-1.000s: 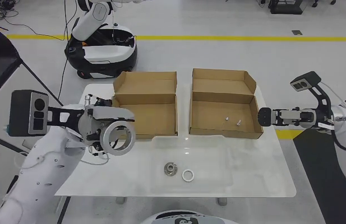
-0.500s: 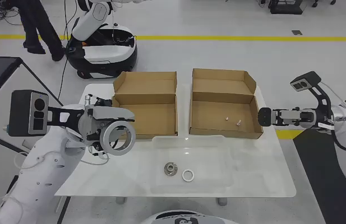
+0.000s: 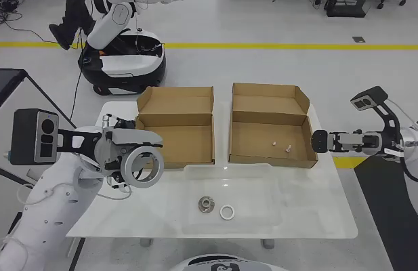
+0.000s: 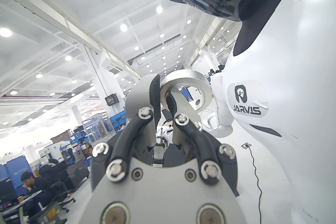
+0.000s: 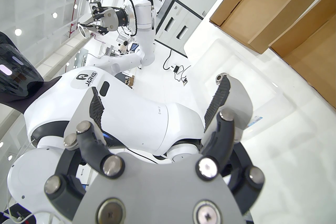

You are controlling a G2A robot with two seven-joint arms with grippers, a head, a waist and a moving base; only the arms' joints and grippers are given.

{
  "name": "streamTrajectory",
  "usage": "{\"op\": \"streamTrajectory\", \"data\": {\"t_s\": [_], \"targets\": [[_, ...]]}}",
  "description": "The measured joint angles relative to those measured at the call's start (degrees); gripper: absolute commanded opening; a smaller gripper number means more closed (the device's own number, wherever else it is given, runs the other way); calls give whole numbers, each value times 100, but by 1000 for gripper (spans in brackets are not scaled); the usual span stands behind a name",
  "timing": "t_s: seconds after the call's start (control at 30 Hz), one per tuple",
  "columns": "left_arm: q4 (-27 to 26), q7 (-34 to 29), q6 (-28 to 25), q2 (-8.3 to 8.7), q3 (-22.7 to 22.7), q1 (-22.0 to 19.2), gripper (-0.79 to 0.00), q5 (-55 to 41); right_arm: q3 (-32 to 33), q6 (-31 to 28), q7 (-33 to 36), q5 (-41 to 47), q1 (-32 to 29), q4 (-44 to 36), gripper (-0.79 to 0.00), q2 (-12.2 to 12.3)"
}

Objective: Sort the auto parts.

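Note:
A large silver ring (image 3: 141, 167) hangs above the table's left side, beside the left cardboard box (image 3: 176, 139). My left gripper (image 3: 126, 164) is shut on its rim, one finger inside the ring (image 4: 186, 91) and one outside. My right gripper (image 3: 316, 141) hovers open and empty at the right box's (image 3: 253, 135) right wall; its fingertips (image 5: 223, 83) stand wide apart. In the clear tray (image 3: 253, 196) lie a metal bearing (image 3: 207, 203) and a white ring (image 3: 227, 212). Two small parts (image 3: 281, 145) rest inside the right box.
Both boxes stand open side by side at the back of the white table (image 3: 310, 210), their flaps up. The tray sits in front of them, near the front edge. Another robot's base (image 3: 124, 64) stands on the floor beyond the table.

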Motion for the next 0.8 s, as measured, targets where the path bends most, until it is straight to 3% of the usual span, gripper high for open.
{"op": "streamTrajectory", "data": {"t_s": [0.4,0.57,0.8], "targets": [[-10,-12,15,-2,2,8,-785,-15,0,0,0,0,0,0,0,0],[-94,16,233,-67,49,128,-785,-728,0,0,0,0,0,0,0,0],[-102,115,156,-172,-17,184,-785,-1227,0,0,0,0,0,0,0,0]]}}
